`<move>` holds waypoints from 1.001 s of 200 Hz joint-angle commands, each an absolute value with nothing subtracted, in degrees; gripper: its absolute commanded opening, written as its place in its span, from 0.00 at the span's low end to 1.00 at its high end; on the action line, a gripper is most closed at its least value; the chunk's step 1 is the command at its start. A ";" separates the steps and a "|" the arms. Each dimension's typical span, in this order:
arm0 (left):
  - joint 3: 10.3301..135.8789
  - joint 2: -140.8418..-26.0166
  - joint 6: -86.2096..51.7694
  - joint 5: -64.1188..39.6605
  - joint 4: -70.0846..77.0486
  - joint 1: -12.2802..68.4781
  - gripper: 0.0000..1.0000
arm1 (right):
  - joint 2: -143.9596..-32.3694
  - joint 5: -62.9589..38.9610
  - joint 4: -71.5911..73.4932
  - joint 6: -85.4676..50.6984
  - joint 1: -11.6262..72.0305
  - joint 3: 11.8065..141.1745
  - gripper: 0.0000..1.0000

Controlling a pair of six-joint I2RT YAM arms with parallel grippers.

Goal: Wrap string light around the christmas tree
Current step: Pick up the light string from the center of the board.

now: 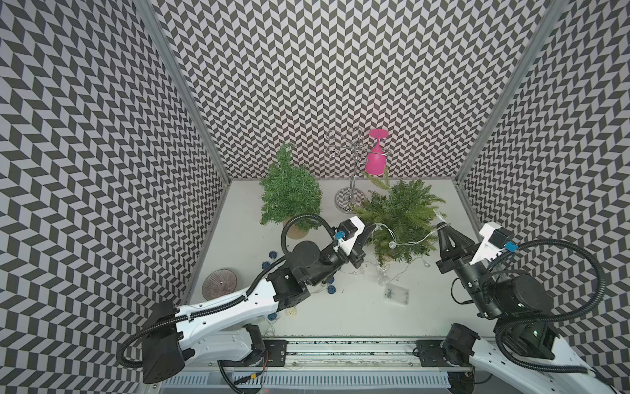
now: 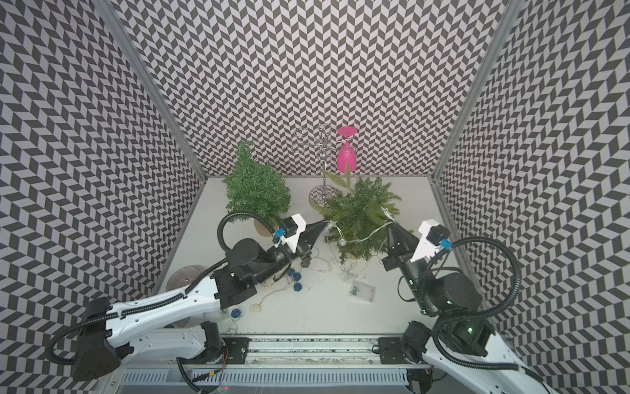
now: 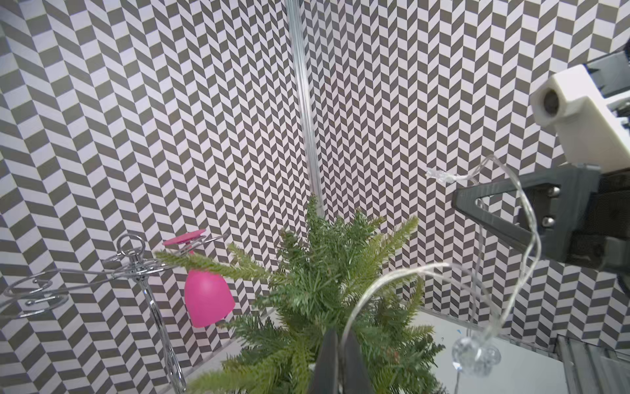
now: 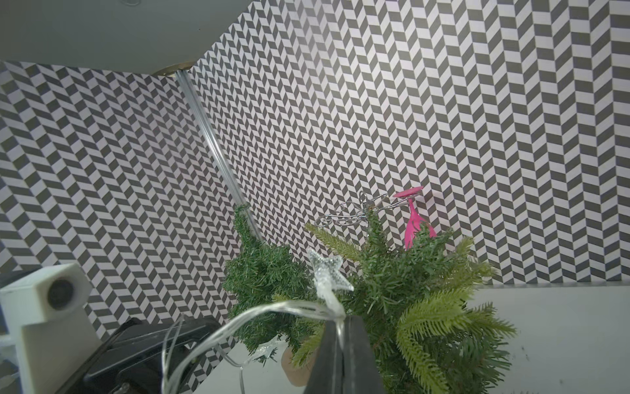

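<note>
Mid-wrap: string (image 1: 392,244) slung across the tree's (image 1: 402,208) near side
Left hand (image 1: 371,228) and right hand (image 1: 442,225) both pinch it; next, I reckon, carry it round the back.

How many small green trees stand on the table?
2. The dark tree stands near the back left corner; the lighter tree, carrying the string light, stands right of it.

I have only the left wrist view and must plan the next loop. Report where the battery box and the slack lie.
Observer: The battery box lies flat on the table, nearer the robot than the christmas tree.
Operator: Now the slack.
Observer: Loose string light is heaped between the tree's foot and that box.
Operator: Name any obstacle beside the tree.
Observer: A second tree stands to its left, near the back corner.
</note>
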State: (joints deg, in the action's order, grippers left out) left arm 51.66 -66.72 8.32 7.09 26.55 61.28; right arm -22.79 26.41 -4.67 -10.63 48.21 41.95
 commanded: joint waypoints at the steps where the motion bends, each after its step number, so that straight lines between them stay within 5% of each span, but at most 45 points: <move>1: 56.87 -68.58 10.53 9.15 19.66 60.28 0.00 | -21.71 31.55 -1.58 -10.94 48.52 43.81 0.00; 57: 64.25 -71.54 11.76 17.10 15.35 60.01 0.00 | -26.65 40.83 -2.22 -8.54 48.52 46.99 0.00; 133: 67.45 -70.17 12.19 12.44 12.28 59.11 0.00 | -29.21 19.49 0.86 -15.31 48.43 45.22 0.00; 200: 69.53 -71.37 10.81 10.67 11.62 56.10 0.00 | -33.71 11.96 20.53 -15.70 48.43 38.21 0.00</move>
